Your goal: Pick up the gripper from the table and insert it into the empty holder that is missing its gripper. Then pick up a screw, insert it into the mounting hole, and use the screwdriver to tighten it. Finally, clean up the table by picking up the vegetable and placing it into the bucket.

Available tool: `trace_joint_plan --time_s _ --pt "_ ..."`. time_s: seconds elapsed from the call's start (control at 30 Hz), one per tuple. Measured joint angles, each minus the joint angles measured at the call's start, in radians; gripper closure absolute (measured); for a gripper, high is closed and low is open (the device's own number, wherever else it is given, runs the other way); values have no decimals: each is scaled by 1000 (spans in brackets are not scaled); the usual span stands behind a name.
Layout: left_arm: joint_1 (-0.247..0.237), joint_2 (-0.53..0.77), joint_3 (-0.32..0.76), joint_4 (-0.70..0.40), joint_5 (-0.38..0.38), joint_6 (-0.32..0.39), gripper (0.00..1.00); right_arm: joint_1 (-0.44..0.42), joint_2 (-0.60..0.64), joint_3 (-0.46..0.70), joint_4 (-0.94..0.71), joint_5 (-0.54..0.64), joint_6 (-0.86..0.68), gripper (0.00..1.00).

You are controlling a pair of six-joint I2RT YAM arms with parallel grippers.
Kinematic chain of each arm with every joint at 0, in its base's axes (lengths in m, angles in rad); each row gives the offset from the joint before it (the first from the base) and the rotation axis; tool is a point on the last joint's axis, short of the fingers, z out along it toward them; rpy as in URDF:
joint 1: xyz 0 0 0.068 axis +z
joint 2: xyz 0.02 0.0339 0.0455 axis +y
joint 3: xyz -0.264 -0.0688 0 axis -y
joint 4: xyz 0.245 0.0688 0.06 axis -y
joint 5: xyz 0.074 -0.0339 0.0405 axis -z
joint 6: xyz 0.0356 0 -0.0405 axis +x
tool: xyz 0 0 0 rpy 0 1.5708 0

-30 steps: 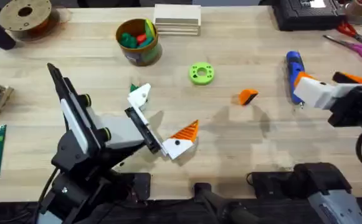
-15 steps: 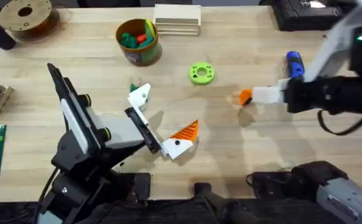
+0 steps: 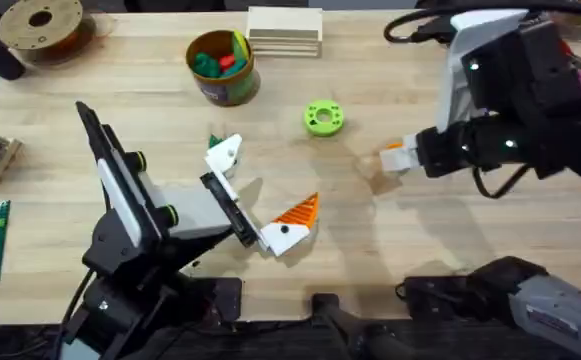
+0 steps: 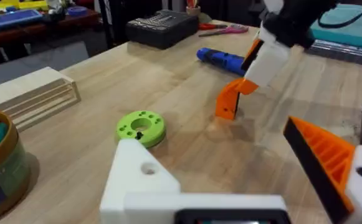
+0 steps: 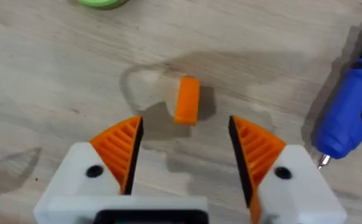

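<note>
Swinging in from the right since a second ago, the right gripper (image 5: 184, 158) is hovering over the gripper (image 5: 187, 99) lying on the bench (image 3: 390, 240), fingers wide. Left gripper (image 3: 255, 190) is resting with fingers spread, its holder (image 4: 143, 180) bare.

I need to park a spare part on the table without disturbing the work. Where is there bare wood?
Free: the near strip of table between the left gripper and the right arm's base, and the patch between the bucket and the left arm. Crowded: around the loose orange gripper, right gripper, green ring and screwdriver.
</note>
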Motion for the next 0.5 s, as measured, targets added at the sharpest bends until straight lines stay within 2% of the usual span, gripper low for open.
trace_joint_plan --time_s 0.13,0.2,0.5 --pt "0 0 0 0 0 0 13 -2 59 0 9 12 30 195" --pt "0 0 0 0 0 0 14 -2 85 0 10 15 41 231" --pt "0 0 0 0 0 0 14 -2 108 0 55 18 78 622"
